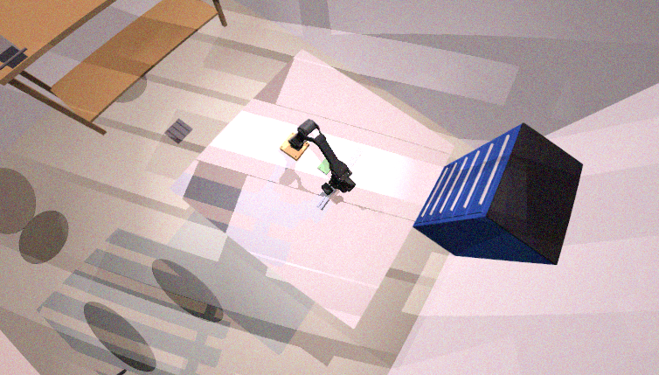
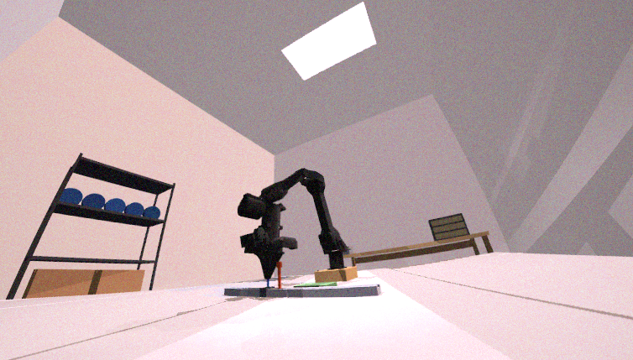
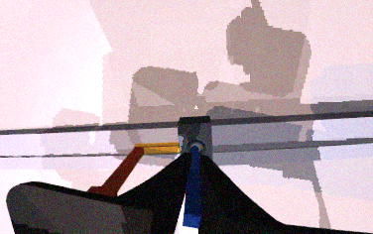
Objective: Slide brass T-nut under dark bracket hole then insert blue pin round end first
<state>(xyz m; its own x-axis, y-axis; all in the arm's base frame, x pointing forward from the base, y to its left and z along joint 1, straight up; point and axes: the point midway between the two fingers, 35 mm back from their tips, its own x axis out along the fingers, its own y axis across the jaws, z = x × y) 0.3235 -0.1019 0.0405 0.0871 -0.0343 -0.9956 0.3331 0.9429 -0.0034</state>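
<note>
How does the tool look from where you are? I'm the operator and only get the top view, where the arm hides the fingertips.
Observer: The tool is shut on the blue pin; the wrist view shows it between the fingers.
Operator: Where is the pin's lower end?
Observer: In the wrist view it lines up with the hole in the dark bracket. I can't tell how far in it is.
Operator: And the T-nut's handle?
Observer: The exterior view shows the orange handle upright at the rail, with no fingers around it.
</note>
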